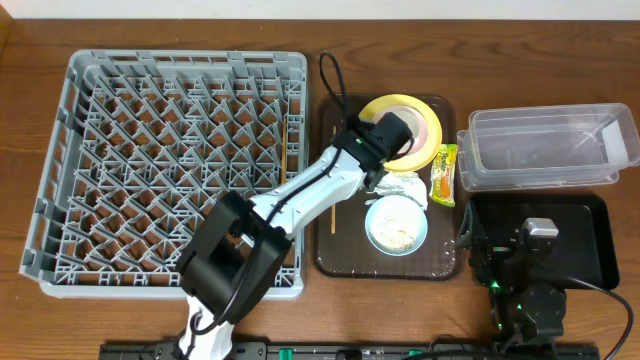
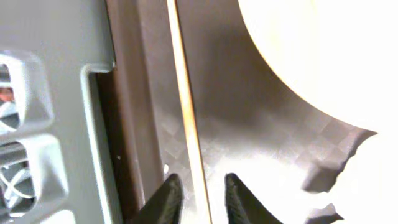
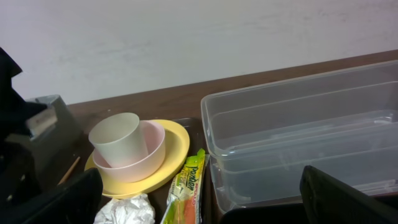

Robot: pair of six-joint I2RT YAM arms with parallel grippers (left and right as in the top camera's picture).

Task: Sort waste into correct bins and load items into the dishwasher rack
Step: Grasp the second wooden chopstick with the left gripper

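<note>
On the brown tray [image 1: 330,255], close to the rim nearest the grey dishwasher rack [image 1: 170,160], lies a thin wooden chopstick [image 2: 186,112]. My left gripper [image 2: 202,196] straddles it, open a little, and neither fingertip touches the stick. The yellow plate [image 3: 174,149] carries a pink bowl with a cream cup [image 3: 115,140] inside. Near it are the crumpled napkin [image 3: 127,211], the snack wrapper [image 3: 186,186] and the blue bowl [image 1: 396,223] of rice scraps. My right gripper [image 3: 199,208] stands wide open and empty above the black bin [image 1: 580,250].
The clear bin [image 1: 545,145] stands at the back right, just beyond the black one. Another chopstick [image 1: 287,140] rests in the rack near its right wall. My left arm [image 1: 310,190] crosses from the rack's front corner over the tray.
</note>
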